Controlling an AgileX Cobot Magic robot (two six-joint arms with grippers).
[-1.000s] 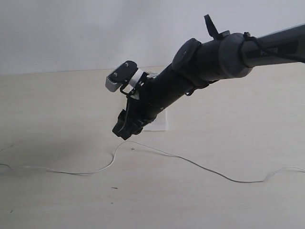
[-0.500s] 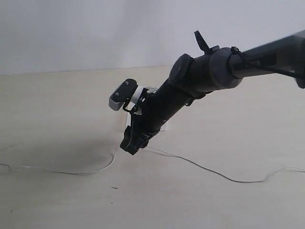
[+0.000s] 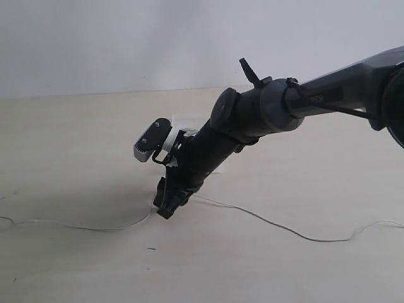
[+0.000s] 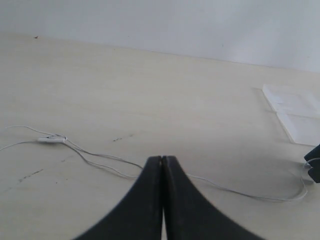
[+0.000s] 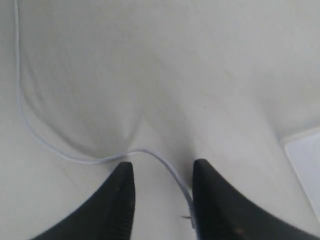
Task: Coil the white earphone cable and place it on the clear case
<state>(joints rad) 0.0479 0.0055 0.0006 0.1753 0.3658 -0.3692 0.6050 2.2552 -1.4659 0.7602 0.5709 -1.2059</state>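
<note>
Well, my right claw [image 3: 165, 206] is down at the table [image 3: 76, 145], its tips on or just above the white earphone cable [image 3: 265, 219]. From the exterior view I cannot tell which, because the dark fingers merge into one lump there. My right wrist view is clearer: the claw [image 5: 162, 172] stands partly open, with a plain gap between the two fingers [image 5: 122, 200]. The cable [image 5: 50, 145] runs into that gap, close along one finger and clear of the other. Nothing looks pinched, though the wire's last stretch goes blurred beside that finger. My left claw [image 4: 161, 159] is pressed fully together with nothing in it, and the cable [image 4: 100, 156] lies on the table beyond its tips.

The cable trails across the table both ways from my right claw, and the exterior frame cuts it off at both sides. I cannot make out the earbuds or the plug. Only the inline remote [image 4: 51, 140] shows, small, in the left wrist view. The clear case [image 4: 300, 117] lies flat on the table near my right claw, cropped by the frame edge there. In the right wrist view only a corner of the case [image 5: 305, 165] shows. In the exterior view my right arm [image 3: 252, 120] covers nearly all of it. The cable lies uncoiled and off the case.
</note>
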